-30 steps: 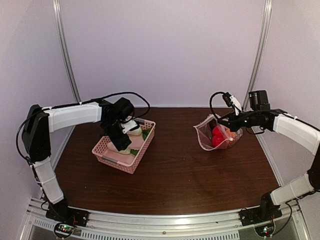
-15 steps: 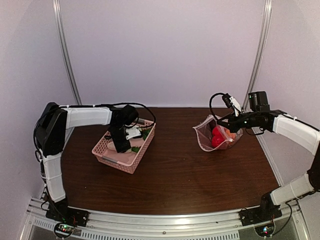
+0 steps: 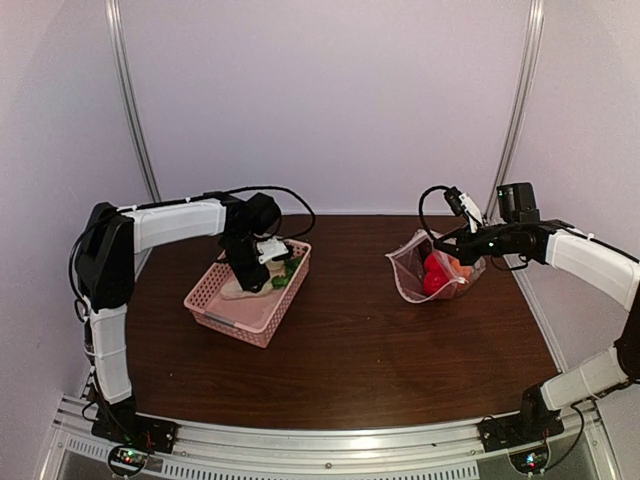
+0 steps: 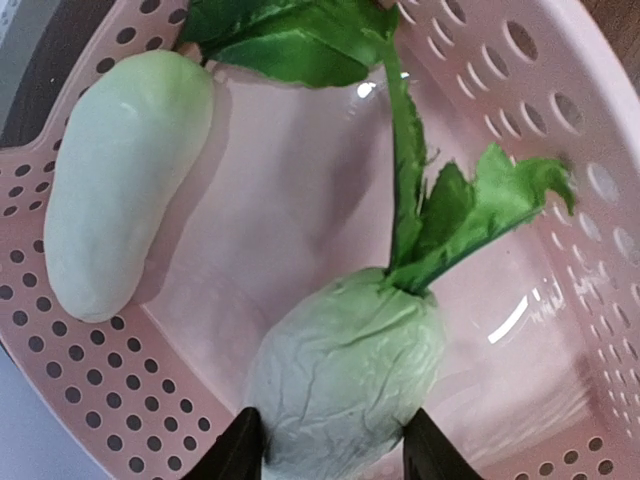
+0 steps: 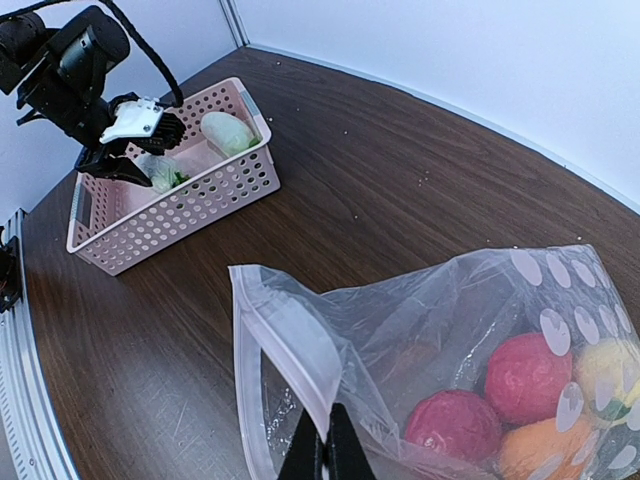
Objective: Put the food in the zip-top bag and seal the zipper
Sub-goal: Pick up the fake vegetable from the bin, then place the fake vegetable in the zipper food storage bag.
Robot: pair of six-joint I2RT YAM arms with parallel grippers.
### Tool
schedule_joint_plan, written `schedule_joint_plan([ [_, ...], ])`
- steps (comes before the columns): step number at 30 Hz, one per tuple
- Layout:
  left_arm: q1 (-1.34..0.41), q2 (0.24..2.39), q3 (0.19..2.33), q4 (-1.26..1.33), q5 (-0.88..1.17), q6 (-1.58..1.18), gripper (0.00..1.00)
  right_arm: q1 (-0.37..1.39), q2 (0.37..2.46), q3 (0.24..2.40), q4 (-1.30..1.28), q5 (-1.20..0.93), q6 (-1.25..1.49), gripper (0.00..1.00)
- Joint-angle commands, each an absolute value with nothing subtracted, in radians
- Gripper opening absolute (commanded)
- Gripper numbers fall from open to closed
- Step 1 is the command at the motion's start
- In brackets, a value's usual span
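Note:
Two white radishes with green leaves lie in the pink basket [image 3: 225, 310]. My left gripper [image 4: 330, 445] reaches down into it, its fingertips pressed against both sides of the nearer radish [image 4: 345, 370]. The other radish [image 4: 125, 180] lies free to the left. From above, the left gripper [image 3: 255, 270] is over the basket's middle. My right gripper [image 5: 327, 440] is shut on the mouth edge of the zip-top bag [image 5: 420, 320] and holds it open by the zipper [image 5: 300, 340]. Inside the bag are two red fruits [image 5: 525, 375], an orange one [image 5: 530, 450] and a yellow one [image 5: 610, 375].
The basket wall [image 4: 100, 400] closes in around the left gripper. Dark wooden tabletop [image 3: 350, 340] lies between the basket and the bag [image 3: 410, 270]. White walls and metal posts ring the table.
The left gripper has shifted toward the back of the basket, and its jaws have narrowed onto the radish. The right arm and the bag have not moved.

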State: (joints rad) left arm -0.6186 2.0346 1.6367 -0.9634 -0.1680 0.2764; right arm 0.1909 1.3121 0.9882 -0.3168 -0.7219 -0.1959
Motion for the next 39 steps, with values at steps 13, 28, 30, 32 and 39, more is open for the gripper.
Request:
schedule_joint_plan([
  [13,-0.614,1.896,1.756,-1.074,-0.172,0.003,0.24,0.191,1.328,0.978,-0.296,-0.732,-0.194,0.0],
  [28,-0.623,1.658,1.652,-0.568,0.313,-0.314,0.22,0.192,1.306,1.012,-0.305,-0.719,-0.143,0.0],
  [30,-0.642,1.638,1.58,-0.4,0.408,-0.392,0.21,0.191,1.302,1.02,-0.302,-0.715,-0.133,0.0],
  [32,-0.682,1.626,1.503,-0.216,0.456,-0.472,0.21,0.191,1.303,1.034,-0.309,-0.707,-0.126,0.0],
  [39,-0.857,1.639,1.36,0.321,0.425,-0.57,0.21,0.199,1.325,1.127,-0.384,-0.726,-0.096,0.0],
])
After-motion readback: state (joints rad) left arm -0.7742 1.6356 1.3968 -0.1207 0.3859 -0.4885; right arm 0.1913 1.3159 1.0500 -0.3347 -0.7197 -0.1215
